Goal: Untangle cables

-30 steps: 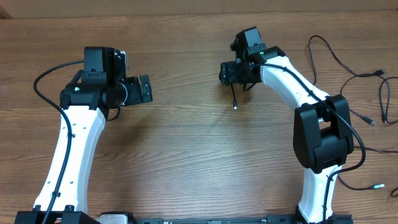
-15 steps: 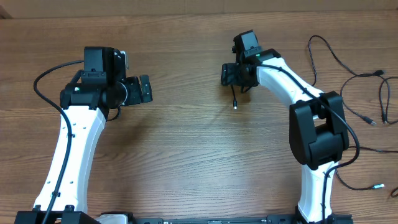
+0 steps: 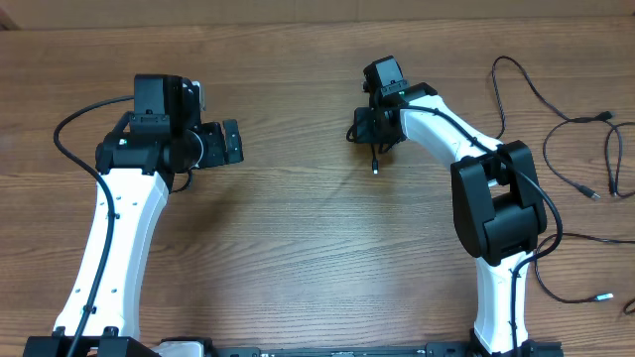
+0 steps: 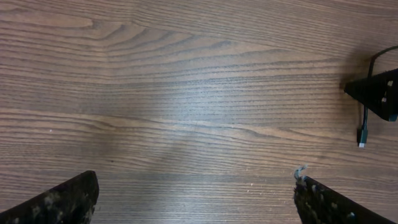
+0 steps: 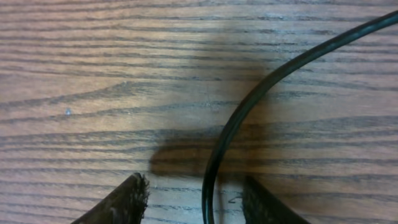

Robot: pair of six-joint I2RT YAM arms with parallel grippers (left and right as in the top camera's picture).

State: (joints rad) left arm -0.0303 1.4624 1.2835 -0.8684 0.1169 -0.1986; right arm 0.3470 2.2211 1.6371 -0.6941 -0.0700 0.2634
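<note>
OVERHEAD: Two white-and-black arms work a wood-grain tabletop [image 3: 298,248]. The L arm [image 3: 114,218] rises from the near-left edge, its forearm runs away from the base, and its wrist is bent so the left claw [image 3: 232,142] points toward mid-table. The fingers are spread wide w/ nothing between them. The R arm [image 3: 496,208] stands near-right, w/ its black elbow block raised and its forearm slanting up and left. Its wrist is tipped down, w/ the right claw [image 3: 363,124] over a short run of black cable [image 3: 374,154]. The plug [image 3: 375,169] shows just on the near side of that claw. The other cables [image 3: 541,99] lie in loose loops along the far-right side, well apart from both claws.

L WRIST: The left claw [image 4: 196,183] is wide, its two tips sit in the bottom corners, and only bare tabletop [image 4: 186,74] lies between. At the right edge the right claw [image 4: 379,93] shows as a dark wedge, w/ the cable [image 4: 364,118] and its plug [image 4: 362,135] just beside it.

R WRIST: The right claw [image 5: 194,186] is low and close over the tabletop [image 5: 93,62], w/ its fingertips [image 5: 130,196] part-way in but apart. The cable [image 5: 249,106] curves in from top right and drops between them. Wood shows on either side of it, so it is straddled, not pinched. A soft shadow falls beside it.
</note>
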